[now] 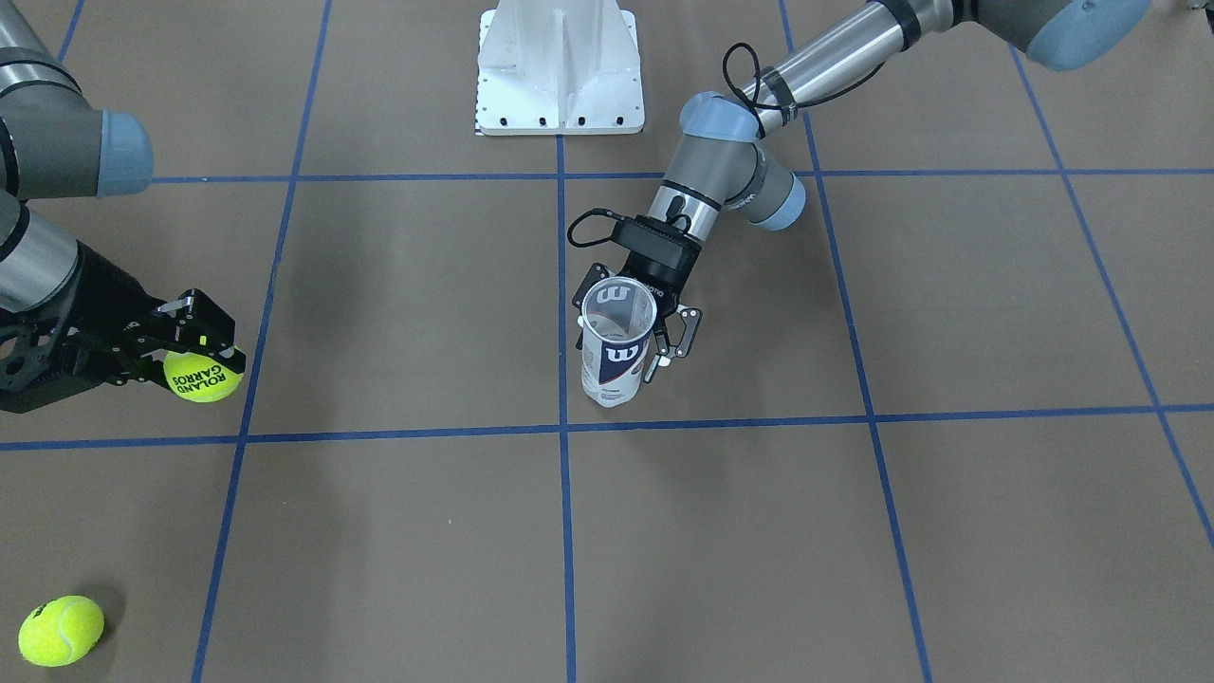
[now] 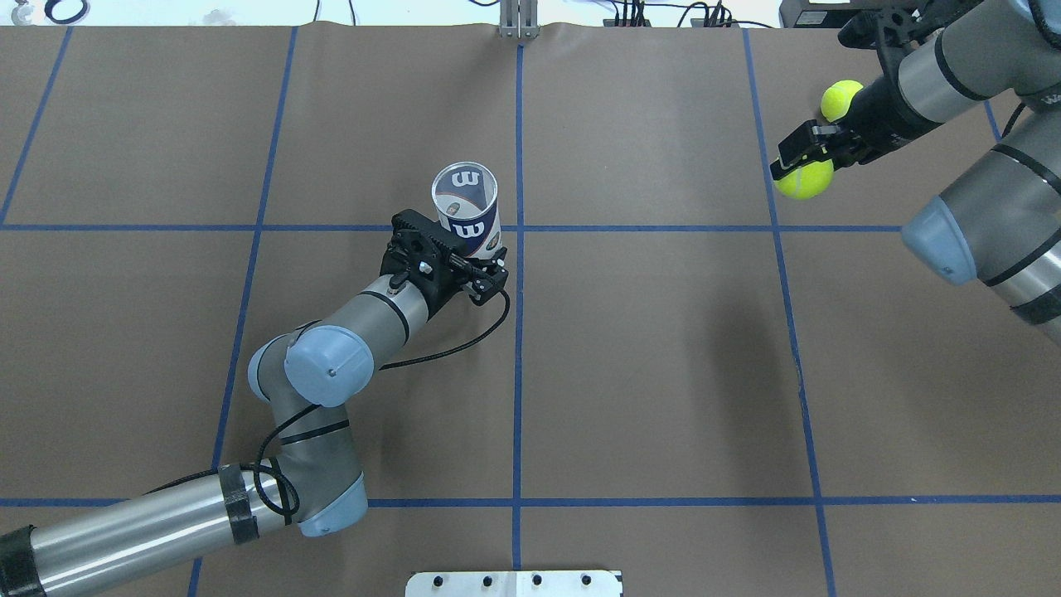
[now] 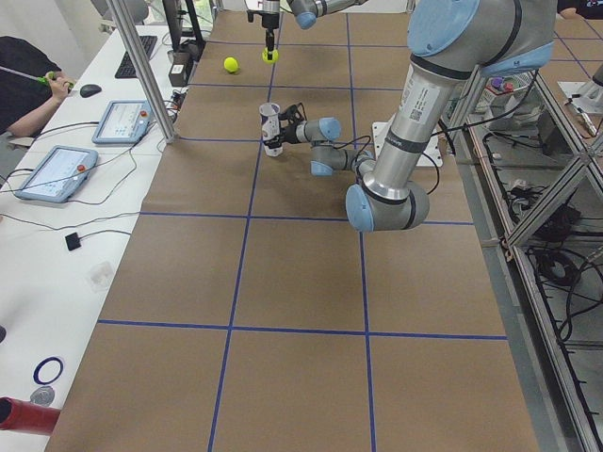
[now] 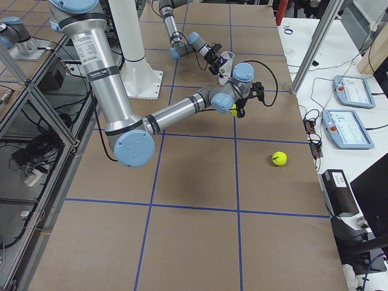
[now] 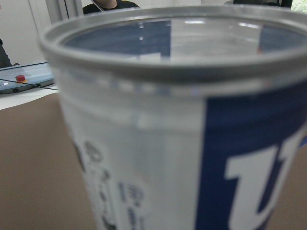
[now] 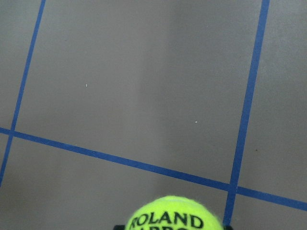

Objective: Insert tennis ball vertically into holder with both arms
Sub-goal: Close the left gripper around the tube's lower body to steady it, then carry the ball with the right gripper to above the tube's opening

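Observation:
The holder (image 1: 616,353), a clear can with a white and navy "W" label, stands upright with its open mouth up near the table's middle. My left gripper (image 1: 633,332) is open around its side; it also shows in the overhead view (image 2: 472,249), where the holder (image 2: 467,203) is empty. The holder's rim fills the left wrist view (image 5: 168,72). My right gripper (image 1: 204,363) is shut on a yellow "ROLAND GARROS" tennis ball (image 1: 202,378) and holds it above the table far from the holder. The ball shows in the overhead view (image 2: 804,179) and right wrist view (image 6: 175,216).
A second tennis ball (image 1: 61,630) lies loose on the table beyond my right gripper, also in the overhead view (image 2: 841,99). The white pedestal base (image 1: 560,66) stands at the robot's side. Blue tape lines cross the brown table. Tablets and cables lie past the far edge.

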Controlling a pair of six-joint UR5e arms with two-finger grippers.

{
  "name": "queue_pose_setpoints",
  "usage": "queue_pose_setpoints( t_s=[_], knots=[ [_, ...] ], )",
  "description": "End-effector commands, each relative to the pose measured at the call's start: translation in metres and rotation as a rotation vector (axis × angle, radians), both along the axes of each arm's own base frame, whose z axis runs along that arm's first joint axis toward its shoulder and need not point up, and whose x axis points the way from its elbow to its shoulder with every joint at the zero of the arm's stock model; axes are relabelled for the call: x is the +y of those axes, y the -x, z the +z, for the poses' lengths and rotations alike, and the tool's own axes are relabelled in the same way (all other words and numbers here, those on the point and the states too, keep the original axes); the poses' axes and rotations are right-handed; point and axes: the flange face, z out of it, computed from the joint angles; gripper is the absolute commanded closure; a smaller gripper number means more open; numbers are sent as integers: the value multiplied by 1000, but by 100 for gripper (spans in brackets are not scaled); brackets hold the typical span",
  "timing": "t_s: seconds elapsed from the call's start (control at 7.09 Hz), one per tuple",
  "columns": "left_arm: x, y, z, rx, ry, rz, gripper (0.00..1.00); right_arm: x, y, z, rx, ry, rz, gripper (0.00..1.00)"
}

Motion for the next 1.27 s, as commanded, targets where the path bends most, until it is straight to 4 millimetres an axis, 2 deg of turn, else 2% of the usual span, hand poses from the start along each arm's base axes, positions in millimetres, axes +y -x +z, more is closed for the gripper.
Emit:
queue_pose_setpoints(
  t_s=[0.0,0.28,0.42,0.56,0.85,1.13],
  knots=[
    [-1,-2,1,-1,1,0,5,0,0,-3,-3,-6,0,100],
    [-1,-2,0,1,1,1,21,-2,4,-17,-12,-17,-4,100],
    [-2,-1,0,1,1,-2,24,-7,7,-37,-12,-15,-5,100],
    [-2,-2,0,1,1,0,24,-10,18,-77,-29,29,15,100],
    [0,-3,0,3,2,3,24,5,87,-199,-139,146,72,100],
    [1,-4,0,3,2,4,24,22,134,-281,-143,138,88,100]
  ],
)
